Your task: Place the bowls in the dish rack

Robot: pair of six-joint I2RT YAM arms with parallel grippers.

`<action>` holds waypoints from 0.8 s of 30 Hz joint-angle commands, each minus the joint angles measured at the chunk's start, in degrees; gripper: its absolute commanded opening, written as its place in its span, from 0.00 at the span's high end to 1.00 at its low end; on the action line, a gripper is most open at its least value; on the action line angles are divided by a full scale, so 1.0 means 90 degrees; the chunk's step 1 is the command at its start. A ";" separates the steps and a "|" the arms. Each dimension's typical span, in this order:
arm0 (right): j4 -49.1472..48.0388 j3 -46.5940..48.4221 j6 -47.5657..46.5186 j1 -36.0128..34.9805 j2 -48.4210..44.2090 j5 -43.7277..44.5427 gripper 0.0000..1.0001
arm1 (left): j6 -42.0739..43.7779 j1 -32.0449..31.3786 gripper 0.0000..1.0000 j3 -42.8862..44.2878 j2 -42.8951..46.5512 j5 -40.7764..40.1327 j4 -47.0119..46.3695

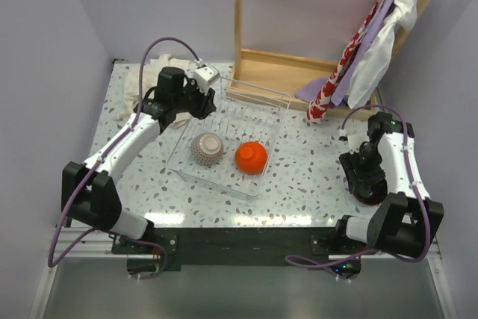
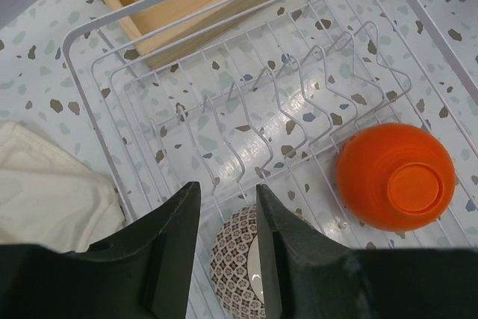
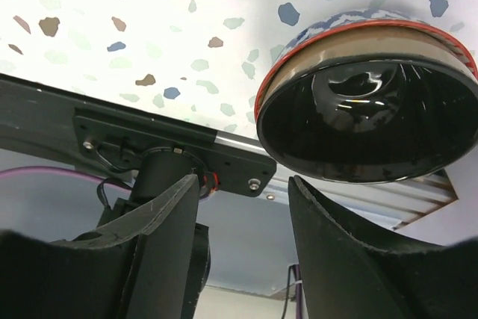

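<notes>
Firstly, the white speckled terrazzo table (image 1: 299, 184), carrying all items below.

Item: large rectangular dish rack of thin white bars (image 1: 258, 93), at the middle of the table, set at an angle, with a pale wooden frame (image 1: 280, 61) just behind its far side.

Item: left arm (image 1: 127, 143), white and black, stretched forward and inward from its base, wrist over the rack's far left corner. Left gripper (image 2: 226, 192) points more sideways than down, above the rack; fingers stand apart, nothing between them.

Item: right arm (image 1: 407, 162), folded back close to its base at the near right of the table, wrist turned down. Right gripper (image 3: 243, 181) is spread wide and empty.

Item: glossy bright orange round bowl (image 1: 251, 157), upside down inside the rack, near-right part.

Item: grey-and-brown patterned round bowl (image 1: 207, 149), inside the rack, just left of the orange one and apart from it.

Item: blue-patterned round bowl with a second bowl, glossy black inside (image 3: 366, 102), nested in it, outside the rack, on the table by the right gripper's finger, not gripped.
</notes>
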State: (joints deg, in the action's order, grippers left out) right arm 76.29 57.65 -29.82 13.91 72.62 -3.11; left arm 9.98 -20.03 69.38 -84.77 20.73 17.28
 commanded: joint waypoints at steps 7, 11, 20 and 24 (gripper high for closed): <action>0.0088 0.0820 0.0784 0.0026 0.0768 0.0024 0.45 | -0.0375 0.0350 0.59 -0.1252 0.1255 0.0196 -0.0757; 0.0000 0.1017 0.0950 0.0026 0.1081 -0.0054 0.46 | -0.0415 0.0370 0.59 -0.1664 0.1304 0.0226 -0.1069; -0.0088 0.0734 0.1009 0.0026 0.1209 0.0062 0.47 | -0.0474 0.0409 0.59 -0.1821 0.1275 0.0275 -0.1295; -0.0254 0.0412 0.1204 0.0026 0.1199 0.0238 0.48 | -0.0474 0.0439 0.59 -0.1860 0.1275 0.0265 -0.1314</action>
State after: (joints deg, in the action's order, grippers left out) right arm 75.20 63.70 -21.39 13.93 84.01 -2.59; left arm 6.52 -16.82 52.77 -73.76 22.22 9.32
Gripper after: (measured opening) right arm 0.531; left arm 0.408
